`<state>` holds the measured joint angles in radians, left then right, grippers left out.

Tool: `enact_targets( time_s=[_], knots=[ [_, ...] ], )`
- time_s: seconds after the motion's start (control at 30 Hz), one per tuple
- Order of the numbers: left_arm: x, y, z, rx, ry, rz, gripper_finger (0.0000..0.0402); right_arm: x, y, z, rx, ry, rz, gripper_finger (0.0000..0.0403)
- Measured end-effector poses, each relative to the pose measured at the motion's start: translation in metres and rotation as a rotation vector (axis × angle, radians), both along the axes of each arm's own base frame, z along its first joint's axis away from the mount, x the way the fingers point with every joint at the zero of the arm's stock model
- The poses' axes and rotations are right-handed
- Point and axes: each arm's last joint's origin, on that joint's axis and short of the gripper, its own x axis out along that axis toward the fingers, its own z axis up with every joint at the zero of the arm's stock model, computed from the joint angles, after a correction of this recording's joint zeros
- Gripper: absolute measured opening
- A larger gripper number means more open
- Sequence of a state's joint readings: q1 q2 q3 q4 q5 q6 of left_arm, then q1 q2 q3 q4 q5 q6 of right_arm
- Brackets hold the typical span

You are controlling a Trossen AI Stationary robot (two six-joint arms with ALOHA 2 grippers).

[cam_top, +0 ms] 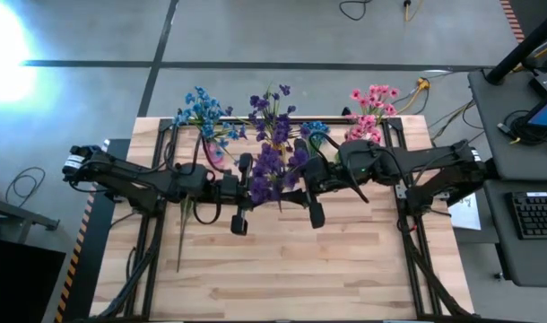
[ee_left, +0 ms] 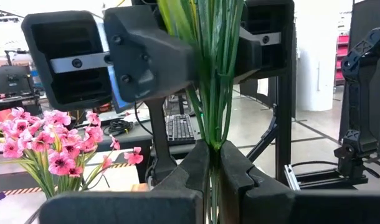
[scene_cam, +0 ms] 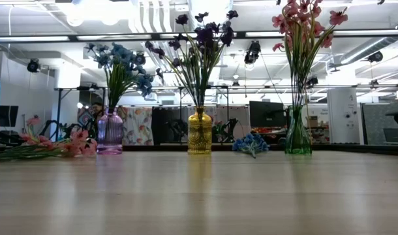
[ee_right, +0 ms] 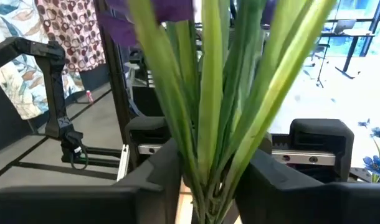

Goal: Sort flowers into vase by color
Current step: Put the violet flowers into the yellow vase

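Observation:
A purple flower sprig [cam_top: 269, 166] stands upright in the air over the middle of the table, between my two grippers. My left gripper [cam_top: 247, 184] reaches in from the left and is shut on its green stems [ee_left: 215, 93]. My right gripper [cam_top: 302, 179] reaches in from the right and is partly open, closing around the same stems [ee_right: 209, 124], higher up. At the far edge stand three vases. A violet vase [scene_cam: 109, 130] holds blue flowers, a yellow vase [scene_cam: 199, 130] purple ones, and a green vase [scene_cam: 297, 134] pink ones. My left gripper pinches the bundle of green stems [ee_left: 215, 146] between its two fingers. They come level from the table's left and lie across the stems, which rise upright above them. My right gripper has the same stems [ee_right: 205, 180] between its two fingers [ee_right: 159, 174], above the left gripper's hold. It comes level from the table's right, across the stems. The sprig stays upright, clear of the table, with purple blossoms [ee_right: 171, 9] just above.
A loose blue sprig [scene_cam: 251, 143] lies on the table between the yellow and green vases. Pink sprigs [scene_cam: 52, 145] lie on the table's left part. A long green stem [cam_top: 181, 235] shows below the left arm. The table's near half is bare wood.

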<state>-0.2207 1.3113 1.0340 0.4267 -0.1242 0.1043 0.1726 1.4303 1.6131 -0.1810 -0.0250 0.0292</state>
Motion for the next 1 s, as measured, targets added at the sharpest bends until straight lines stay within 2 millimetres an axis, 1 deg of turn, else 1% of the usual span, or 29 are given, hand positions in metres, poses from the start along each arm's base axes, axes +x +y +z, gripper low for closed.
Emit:
enact_targets(
  time_s=[0.17,0.37,0.47,0.6,0.7,0.8,0.9,1.0],
  knots=[
    [0.000,0.000,0.000,-0.006,0.001,-0.001,0.0000,0.000,0.000,0.000,-0.002,-0.001,0.000,0.0072],
    [0.000,0.001,0.000,-0.050,0.004,0.035,0.0005,0.000,0.000,0.000,-0.003,-0.001,-0.002,0.0053],
    [-0.001,0.002,0.001,-0.049,0.007,0.040,0.0023,0.000,0.000,0.000,-0.003,-0.001,-0.003,0.0052],
    [-0.005,0.002,0.001,-0.044,0.031,0.042,0.0060,0.000,0.000,0.000,-0.003,0.001,-0.002,0.0052],
    [-0.010,0.004,0.000,-0.030,0.086,0.045,0.0089,0.000,0.000,0.000,-0.003,0.001,-0.002,0.0052],
    [-0.020,0.006,-0.002,-0.011,0.167,0.048,0.0110,-0.003,-0.001,0.002,-0.023,-0.010,0.002,0.0052],
    [-0.031,0.009,-0.001,-0.020,0.237,0.049,0.0121,-0.008,-0.002,0.008,-0.069,-0.047,-0.006,0.0052],
    [-0.045,0.012,0.000,-0.044,0.295,0.051,0.0123,-0.014,-0.004,0.014,-0.113,-0.077,-0.050,0.0052]
  ],
)
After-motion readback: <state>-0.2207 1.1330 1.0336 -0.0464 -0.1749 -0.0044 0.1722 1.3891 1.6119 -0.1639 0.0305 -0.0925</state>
